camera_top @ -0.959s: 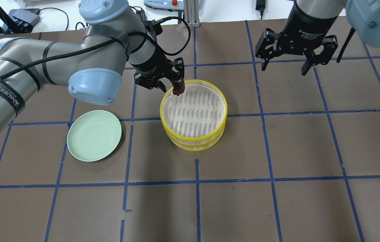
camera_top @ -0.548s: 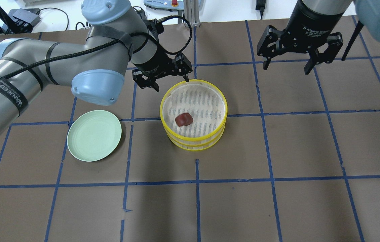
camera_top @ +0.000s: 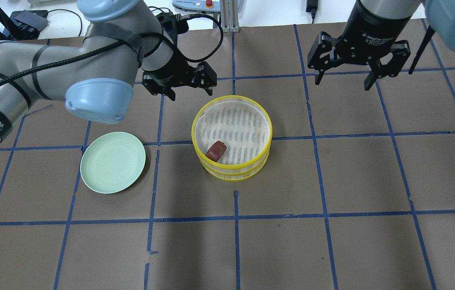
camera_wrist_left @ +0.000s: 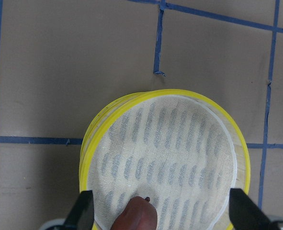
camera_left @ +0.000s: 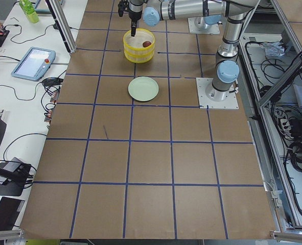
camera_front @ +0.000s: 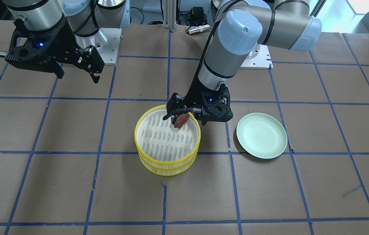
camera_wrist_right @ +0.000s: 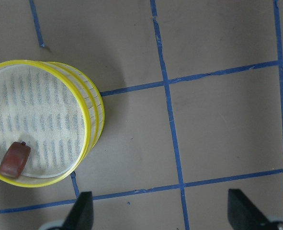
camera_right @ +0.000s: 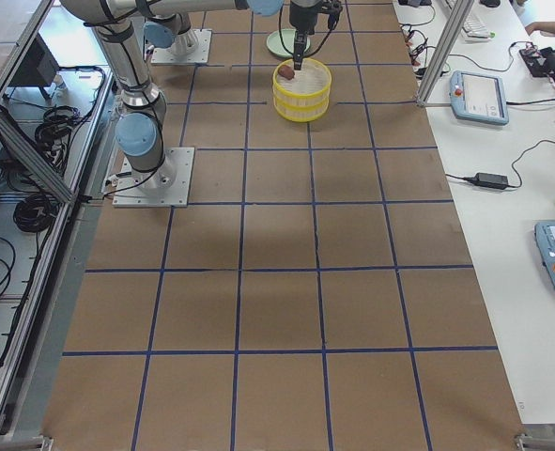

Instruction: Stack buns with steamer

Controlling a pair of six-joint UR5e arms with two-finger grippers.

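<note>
The reddish-brown bun (camera_top: 216, 151) lies loose on the mesh of the top tier of the yellow stacked steamer (camera_top: 268, 121), near its front-left rim. It also shows in the right wrist view (camera_wrist_right: 15, 159) and at the bottom edge of the left wrist view (camera_wrist_left: 139, 216). My left gripper (camera_top: 190, 93) is open and empty, raised beyond the steamer's far-left rim. My right gripper (camera_top: 342, 82) is open and empty, high over the table at the far right. The white bun is out of view.
An empty pale green plate (camera_top: 112, 162) sits on the table left of the steamer; it also shows in the front-facing view (camera_front: 261, 135). The table is brown paper with a blue tape grid (camera_top: 235, 217).
My left gripper opened and let go of the reddish-brown bun, which dropped onto the steamer's mesh and settled toward the front-left. The left gripper then drew back to the left.
</note>
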